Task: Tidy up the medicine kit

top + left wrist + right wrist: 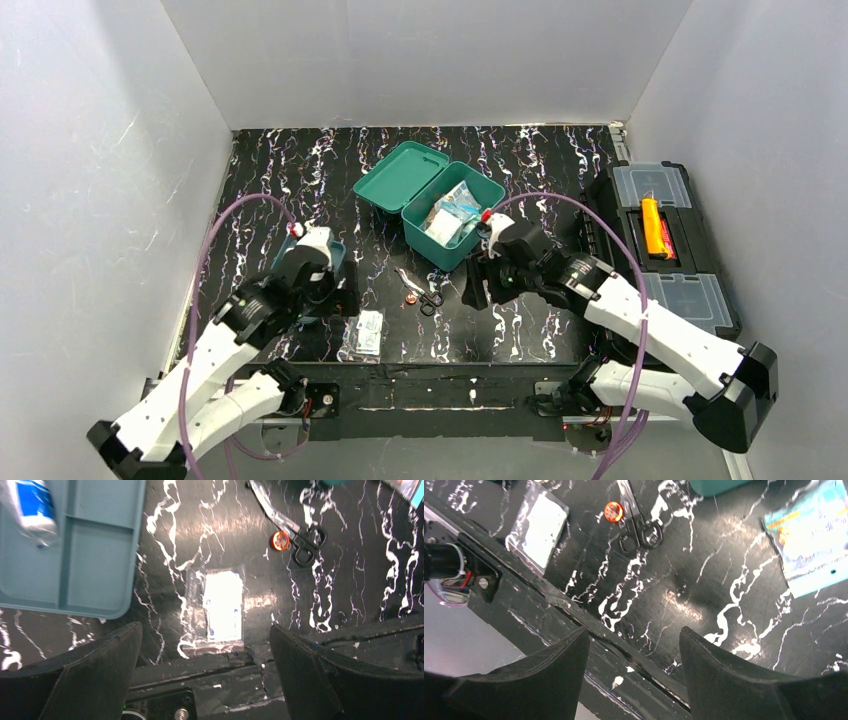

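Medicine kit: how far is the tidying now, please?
Done: the kit lies open with some packets inside. In hand: nothing; the left hand and right hand are both open and empty. To do: the scissors, the orange ring, the clear pouch and a printed packet lie on the table, and the blue tray sits outside the kit.

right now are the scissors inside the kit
No, the scissors lie on the table, in front of the open kit.
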